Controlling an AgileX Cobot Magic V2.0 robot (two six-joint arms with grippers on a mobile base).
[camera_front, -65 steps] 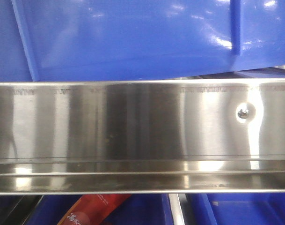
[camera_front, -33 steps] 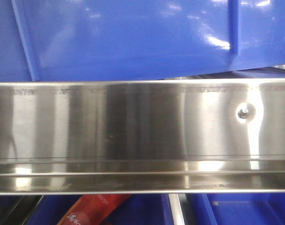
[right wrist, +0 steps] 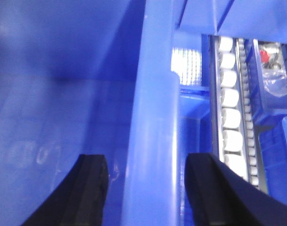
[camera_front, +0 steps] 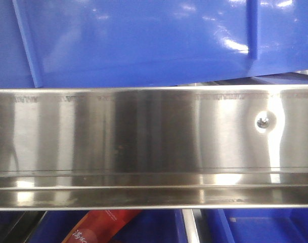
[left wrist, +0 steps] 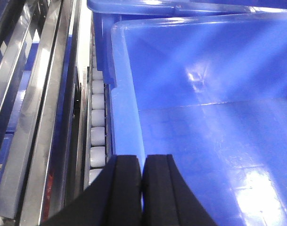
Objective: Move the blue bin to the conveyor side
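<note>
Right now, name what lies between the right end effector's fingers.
The rim of the blue bin, between the fingers of the right end effector, a gap each side. The right wrist view shows it.

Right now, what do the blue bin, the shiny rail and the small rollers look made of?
The blue bin: probably moulded plastic, glossy with soft highlights. The rail: apparently brushed steel, streaky reflections. The rollers: pale, matte, possibly plastic; unclear.
</note>
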